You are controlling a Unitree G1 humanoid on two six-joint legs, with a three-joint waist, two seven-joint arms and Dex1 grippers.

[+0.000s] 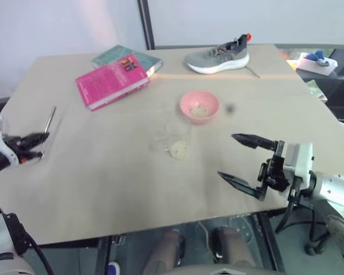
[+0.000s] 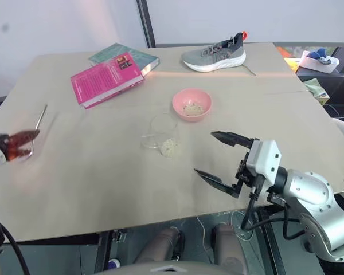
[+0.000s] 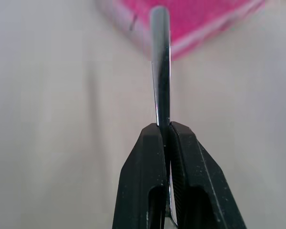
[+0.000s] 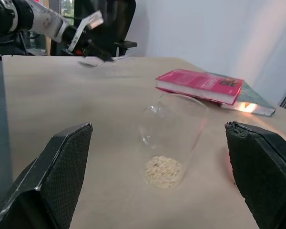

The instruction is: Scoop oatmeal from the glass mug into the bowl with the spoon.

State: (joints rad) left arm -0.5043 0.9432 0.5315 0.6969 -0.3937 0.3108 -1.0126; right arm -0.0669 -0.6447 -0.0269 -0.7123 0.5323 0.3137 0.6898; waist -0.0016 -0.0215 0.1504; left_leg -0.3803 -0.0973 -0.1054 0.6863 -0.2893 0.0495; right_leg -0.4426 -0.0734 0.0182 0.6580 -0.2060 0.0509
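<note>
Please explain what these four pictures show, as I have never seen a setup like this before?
This is a humanoid robot with two arms, each ending in a claw with two black fingers. Two pictures come from cameras in its head, looking down over a beige table. The other two come from cameras on its wrists, looking along each claw.

On the table stand a clear glass mug with a little oatmeal in the bottom and a pink bowl that also holds some flakes. Farther back lie a pink book on a green book, and a grey shoe.

The left claw is shut on a silver spoon. The right claw is wide open, facing the mug and holding nothing.
</note>
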